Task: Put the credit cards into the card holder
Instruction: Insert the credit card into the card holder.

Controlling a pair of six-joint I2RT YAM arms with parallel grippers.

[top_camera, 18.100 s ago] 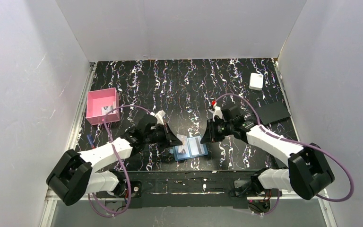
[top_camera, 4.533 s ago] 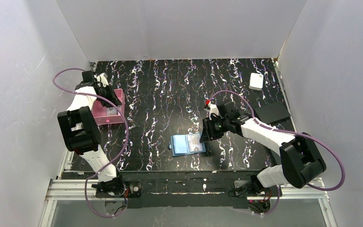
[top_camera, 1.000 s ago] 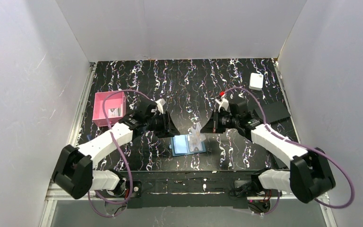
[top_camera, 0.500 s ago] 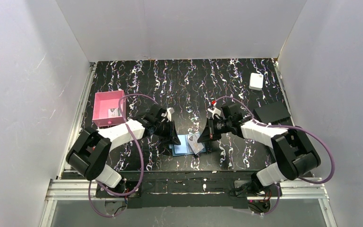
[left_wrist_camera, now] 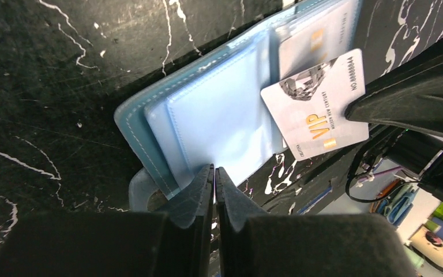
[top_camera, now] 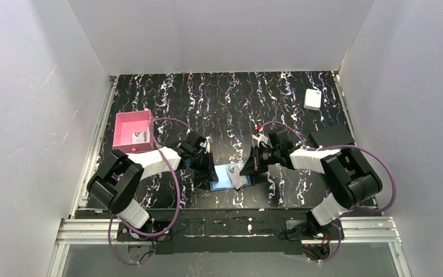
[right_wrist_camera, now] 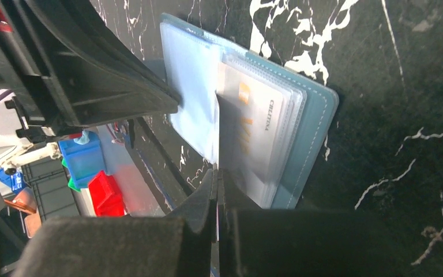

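Broadly, table [top_camera: 167, 98]: black marbled top.
Pink tray [top_camera: 118, 124]: far left, well apart from the holder; a pale card [top_camera: 139, 137] lies inside.
Card holder [top_camera: 225, 178]: open flat at near centre, between both grippers.
Left gripper [top_camera: 210, 173]: clenched on the holder's left edge.
Right gripper [top_camera: 247, 170]: grasping a credit card by its right end.
Credit card [left_wrist_camera: 317, 107]: white VIP card, tilted over the holder's right half.

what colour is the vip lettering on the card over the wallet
Orange-gold, on the white credit card over the card holder; left wrist view shows it best.
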